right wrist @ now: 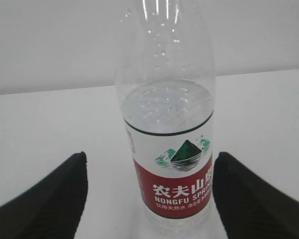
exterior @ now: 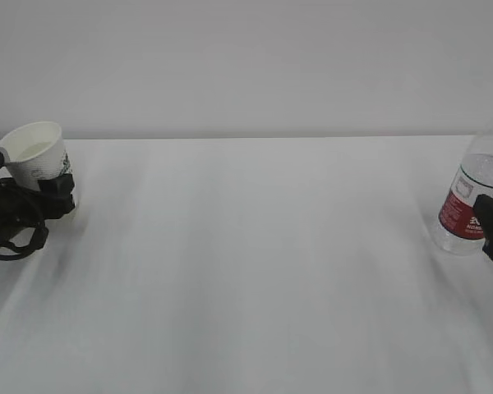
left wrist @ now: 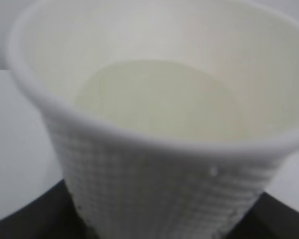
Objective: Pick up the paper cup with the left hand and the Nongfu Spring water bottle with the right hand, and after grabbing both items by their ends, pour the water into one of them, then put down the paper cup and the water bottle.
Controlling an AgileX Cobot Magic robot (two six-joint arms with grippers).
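The cup [exterior: 35, 152] sits at the far left edge of the table [exterior: 255, 263], tilted, with its open mouth leaning toward the camera and to the left. In the left wrist view the cup [left wrist: 154, 149] fills the frame; its rolled rim is intact, its outer wall shows a grey dotted pattern, and water [left wrist: 154, 99] with a faint yellowish tint lies inside, well below the rim. The left hand [exterior: 29, 201] sits at the lower part of the cup, with black gripper parts on both sides of the base; the jaws stand at a medium width, and the pictures do not show clearly whether the fingers press on the cup wall or only flank it. The bottle [exterior: 476, 185] stands upright on the table at the far right edge, its top cut off by the frame. In the right wrist view the bottle [right wrist: 167, 149] is centred, uncrushed, with the water level just above the red-and-white label and droplets on the clear wall above it. The right hand [right wrist: 147, 199] is spread wide: one finger [right wrist: 50, 199] is left of the bottle with a visible gap to it, and the other right at the bottle's right edge. Cup and bottle are well apart, at opposite ends of the table.
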